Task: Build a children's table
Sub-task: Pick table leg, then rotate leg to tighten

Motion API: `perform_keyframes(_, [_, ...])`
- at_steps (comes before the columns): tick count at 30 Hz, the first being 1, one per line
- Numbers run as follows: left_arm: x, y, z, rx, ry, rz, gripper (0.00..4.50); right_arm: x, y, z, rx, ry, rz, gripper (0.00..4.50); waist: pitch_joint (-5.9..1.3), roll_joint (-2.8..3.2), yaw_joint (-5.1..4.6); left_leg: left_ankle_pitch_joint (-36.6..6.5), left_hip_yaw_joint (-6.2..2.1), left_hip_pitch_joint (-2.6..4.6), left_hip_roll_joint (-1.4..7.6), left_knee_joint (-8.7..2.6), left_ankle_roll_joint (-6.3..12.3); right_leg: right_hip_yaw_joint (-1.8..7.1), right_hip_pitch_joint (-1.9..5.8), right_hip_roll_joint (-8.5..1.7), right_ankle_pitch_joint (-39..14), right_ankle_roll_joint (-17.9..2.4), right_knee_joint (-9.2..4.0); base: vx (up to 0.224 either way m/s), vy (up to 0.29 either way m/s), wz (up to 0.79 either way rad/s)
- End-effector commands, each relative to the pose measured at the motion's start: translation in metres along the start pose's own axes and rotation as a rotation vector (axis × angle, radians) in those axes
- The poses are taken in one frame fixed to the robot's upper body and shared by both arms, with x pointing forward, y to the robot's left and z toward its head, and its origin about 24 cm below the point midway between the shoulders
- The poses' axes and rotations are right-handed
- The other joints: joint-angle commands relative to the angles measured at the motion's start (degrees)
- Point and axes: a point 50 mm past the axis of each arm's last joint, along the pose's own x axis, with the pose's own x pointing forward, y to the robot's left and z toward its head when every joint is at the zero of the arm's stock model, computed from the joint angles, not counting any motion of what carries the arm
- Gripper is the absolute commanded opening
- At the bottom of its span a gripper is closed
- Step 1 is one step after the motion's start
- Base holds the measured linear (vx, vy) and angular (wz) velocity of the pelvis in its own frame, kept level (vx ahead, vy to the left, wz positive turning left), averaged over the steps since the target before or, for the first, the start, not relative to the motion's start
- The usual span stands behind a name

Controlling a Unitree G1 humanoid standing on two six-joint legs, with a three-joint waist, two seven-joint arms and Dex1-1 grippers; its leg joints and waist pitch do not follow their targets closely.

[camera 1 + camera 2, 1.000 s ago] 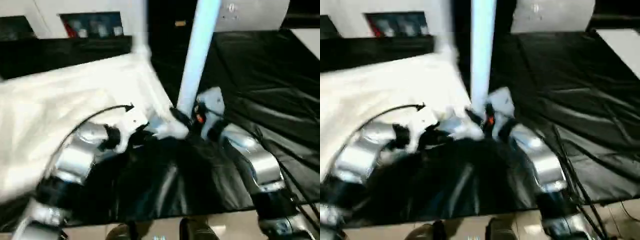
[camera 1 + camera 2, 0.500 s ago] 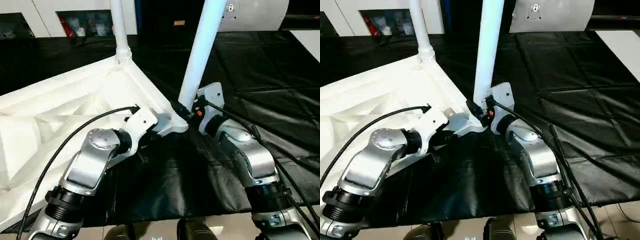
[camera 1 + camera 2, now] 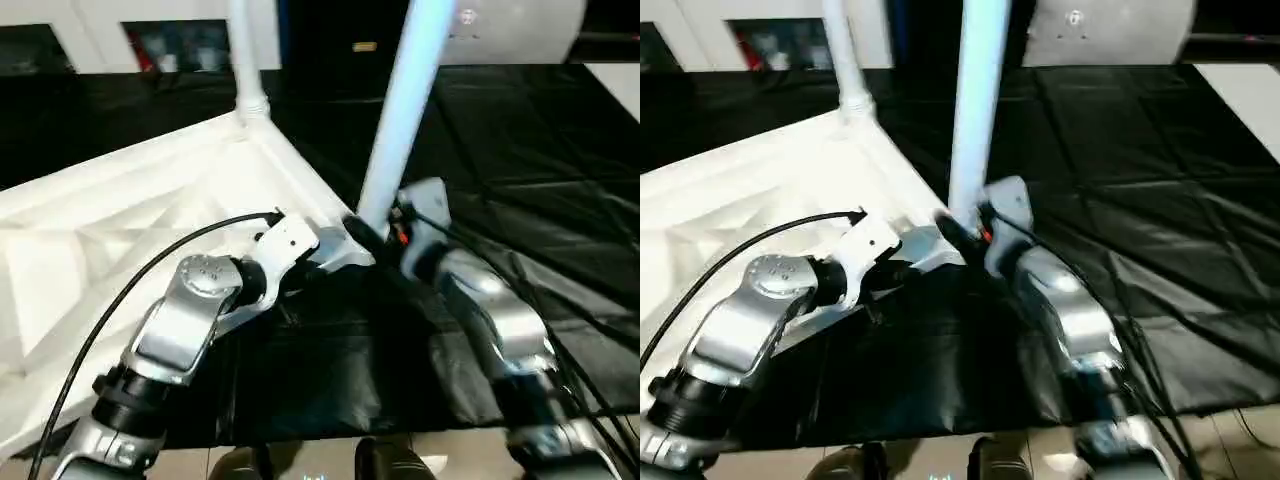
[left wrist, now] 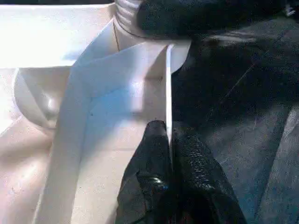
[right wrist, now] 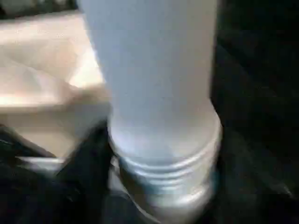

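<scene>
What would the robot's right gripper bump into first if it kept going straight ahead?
Most likely the white table leg. The right gripper points right at its threaded base, where it stands in the corner socket of the table top. It looks very close, though depth is unclear.

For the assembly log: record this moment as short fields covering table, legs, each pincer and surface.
table: white plastic square tabletop, lying upside down with its ribbed underside up
legs: one long white round leg standing in the near corner socket; a second white leg standing in the far corner
left pincer: shut on the tabletop's thin rim beside the near corner
right pincer: at the base of the near leg, by its threaded end; grip unclear
surface: black sheet under the work
</scene>
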Motion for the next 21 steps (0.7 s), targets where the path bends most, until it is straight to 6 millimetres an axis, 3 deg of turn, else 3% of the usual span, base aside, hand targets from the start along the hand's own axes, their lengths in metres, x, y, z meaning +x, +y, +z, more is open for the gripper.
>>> perform_keyframes(1, [-0.009, 0.011, 0.020, 0.132, -0.103, -0.001, 0.00, -0.017, 0.002, -0.025, 0.012, 0.079, 0.057, 3.72, -5.03, 0.53, 0.70, -1.5, -1.16, 1.07, 3.32, -2.15, 7.13, 2.27, 3.70, -4.54, 11.0, -17.6, -2.36, 0.000, 0.000, 0.00])
perform_keyframes(3, [-0.008, 0.010, 0.020, 0.161, -0.120, -0.044, 0.00, -0.027, -0.002, -0.022, -0.016, 0.054, 0.071, 3.83, -4.96, 0.41, 1.04, -2.8, -1.07, 1.16, 3.37, -2.13, 6.94, 2.36, 3.69, -4.47, 9.2, -16.9, -2.65, 0.000, 0.000, 0.00])
perform_keyframes(6, [-0.009, 0.008, 0.016, 0.210, -0.112, -0.105, 0.00, -0.037, -0.008, -0.017, -0.055, 0.025, 0.090, 4.17, -5.18, 0.55, 1.70, -4.7, -1.05, 1.22, 3.43, -2.02, 6.01, 2.33, 3.45, -4.47, 6.2, -17.4, -2.59, 0.000, 0.000, 0.00])
perform_keyframes(11, [-0.012, 0.003, 0.000, 0.267, -0.063, -0.284, 0.00, -0.060, -0.018, 0.000, -0.133, -0.015, 0.205, 4.47, -5.27, 0.50, 2.20, -5.4, -1.04, 1.40, 3.54, -1.89, 5.91, 2.39, 3.32, -4.43, 5.4, -17.2, -2.38, 0.000, 0.000, 0.00])
perform_keyframes(16, [-0.013, 0.001, -0.009, 0.314, -0.038, -0.392, 0.00, -0.065, -0.020, 0.009, -0.166, -0.018, 0.309, 4.47, -5.48, 0.44, 3.01, -6.0, -1.01, 1.38, 3.57, -1.70, 5.98, 2.30, 3.24, -4.62, 3.3, -17.5, -2.22, 0.000, 0.000, 0.00])
perform_keyframes(21, [-0.013, 0.001, -0.012, 0.365, -0.010, -0.458, 0.00, -0.065, -0.016, 0.011, -0.224, 0.032, 0.430, 4.47, -5.42, 0.40, 3.08, -7.4, -0.98, 1.42, 3.59, -1.63, 5.69, 2.20, 3.01, -4.73, 0.5, -17.3, -2.40, 0.000, 0.000, 0.00])
